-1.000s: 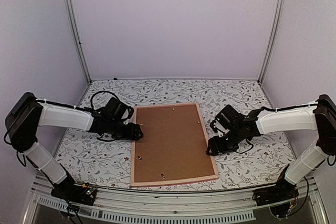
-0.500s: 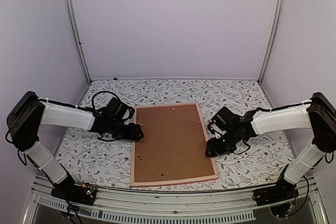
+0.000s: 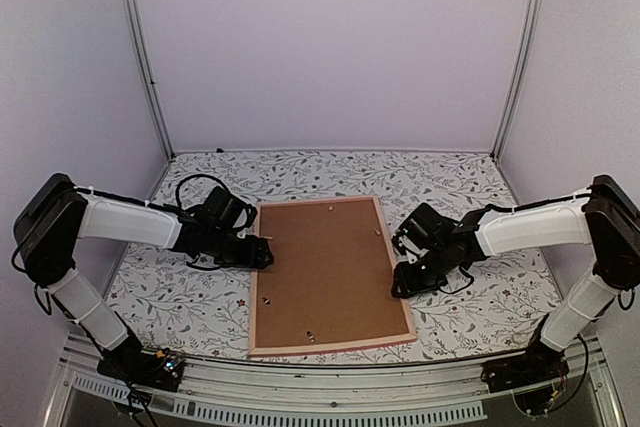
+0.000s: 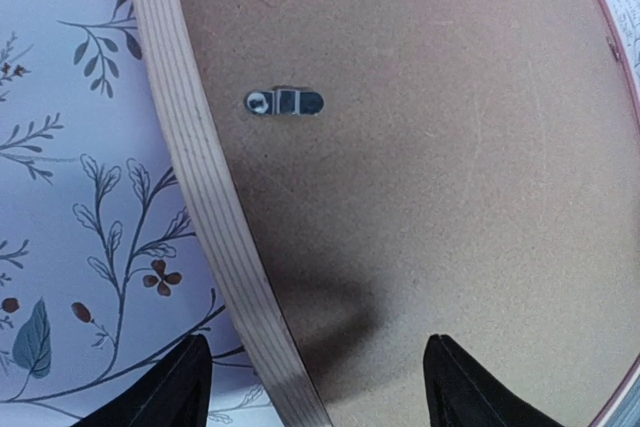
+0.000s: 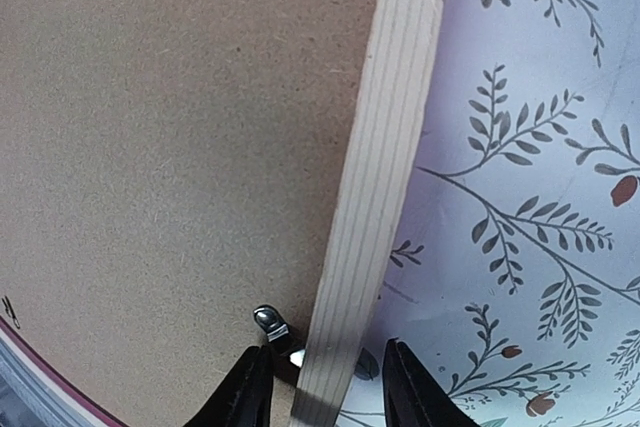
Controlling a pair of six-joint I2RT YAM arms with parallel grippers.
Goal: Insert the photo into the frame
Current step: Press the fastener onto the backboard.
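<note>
So the frame (image 4: 215, 227) lies face-down, lower middle of the top view, brown backing board (image 3: 328, 267) up and no photo visible. Both the left claw (image 4: 315, 367) and the right claw (image 5: 325, 377) are spread, each straddling a side rail. My guess is they're steadying it on the surface (image 3: 200, 297).

White-shelled arms (image 3: 125, 222), black joints (image 3: 45, 227)

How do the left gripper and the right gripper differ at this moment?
The left gripper is open wide, the right gripper narrowly. A metal clip lies right by the right gripper; the left gripper's nearest clip lies farther ahead. Both straddle a rim of the frame.
</note>
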